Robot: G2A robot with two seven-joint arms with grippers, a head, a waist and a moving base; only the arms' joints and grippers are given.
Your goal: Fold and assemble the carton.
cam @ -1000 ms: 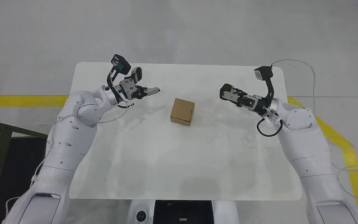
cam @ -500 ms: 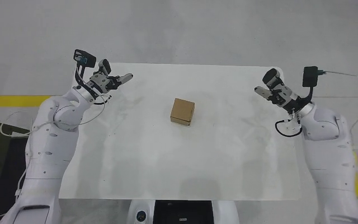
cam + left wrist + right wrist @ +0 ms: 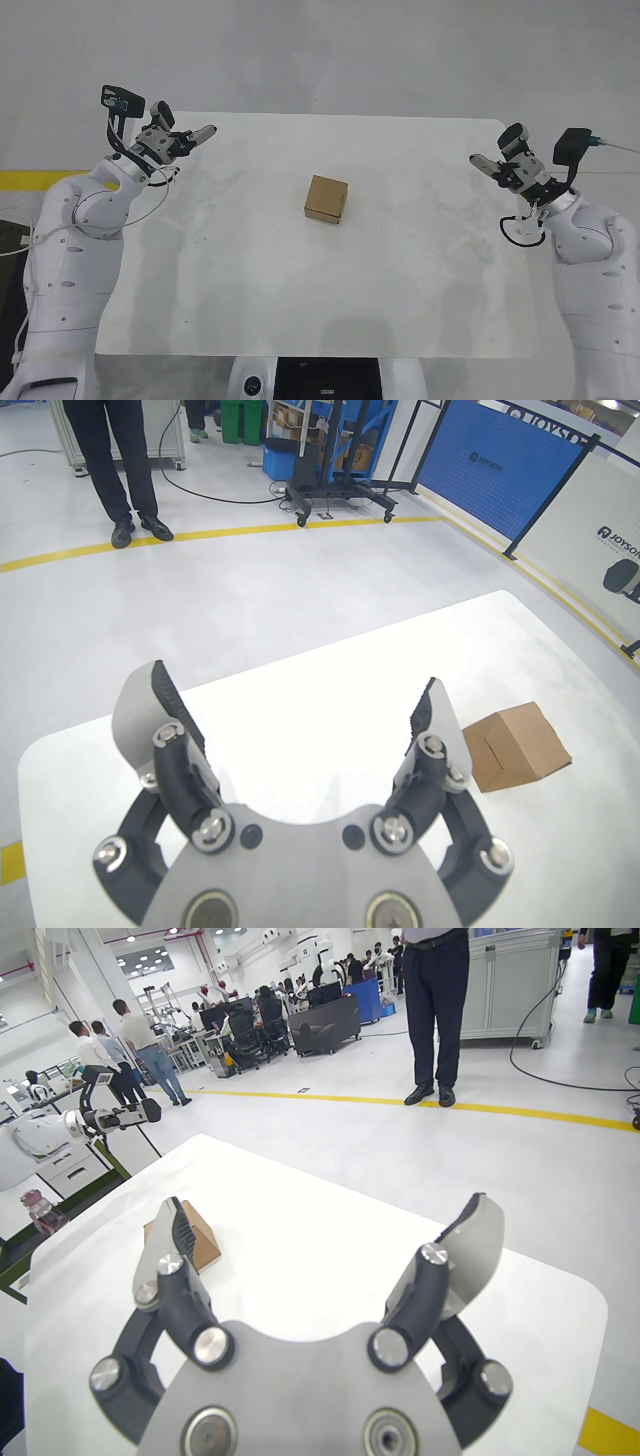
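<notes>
A small brown carton [image 3: 327, 199] stands closed in the middle of the white table [image 3: 300, 290]; it also shows as the carton [image 3: 515, 746] in the left wrist view and the carton [image 3: 202, 1239] in the right wrist view. My left gripper [image 3: 190, 137] hangs open over the table's far left corner, well away from the carton, with nothing between its fingers [image 3: 170, 700]. My right gripper [image 3: 490, 164] is open too, empty, by the table's far right edge. The left gripper [image 3: 142, 1112] is seen far off in the right wrist view.
The table's edges [image 3: 520, 250] lie close to both grippers. Bare tabletop surrounds the carton on all sides. Yellow floor lines [image 3: 40, 180] run past the table.
Both arms have drawn back from the carton toward the table's far corners, left arm leftward and right arm rightward. The carton has stayed put.
</notes>
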